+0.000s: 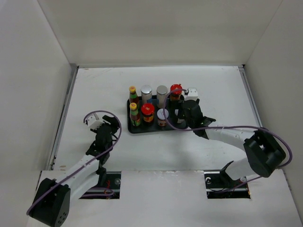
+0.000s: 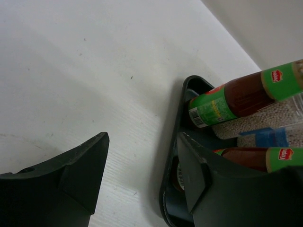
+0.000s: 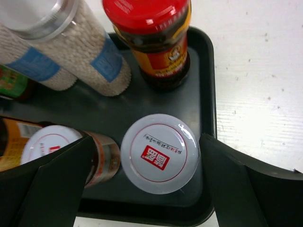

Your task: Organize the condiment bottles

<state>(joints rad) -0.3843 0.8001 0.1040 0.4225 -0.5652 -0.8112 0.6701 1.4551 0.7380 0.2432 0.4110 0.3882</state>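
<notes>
Black tray [image 3: 142, 106] holds the condiment bottles upright in two rows, out in the middle of the white table [image 1: 94, 85]. From overhead I count two yellow-capped bottles [image 1: 132, 92] at its left end, one behind the other. Next to them is a red-lidded jar [image 1: 147, 111] in the near row, with two silver-lidded shakers [image 1: 146, 91] behind it. A second red-lidded jar [image 1: 176, 91] stands at the far right corner.

My right gripper [image 3: 147, 142] hangs over the tray's near right corner, and in the overhead view its body covers that corner. Its wrist camera shows a white-lidded jar [image 3: 158, 153] standing there, directly below the gap. The jaws are spread wide and hold nothing. The right finger [image 3: 251, 184] is just beside the lid's edge, over the tray rim. The left finger [image 3: 47, 189] is farther off, overlapping a neighbouring white-lidded jar [image 3: 47, 144]. I cannot tell whether either finger touches glass.

My left gripper [image 2: 144, 137] sits low at the tray's left end, also spread and empty. Its left finger [image 2: 71, 175] is over bare table, and its right finger [image 2: 203, 189] is too, just left of the tray. The green-labelled dark sauce bottles lie beyond its fingertips, not between them.
</notes>
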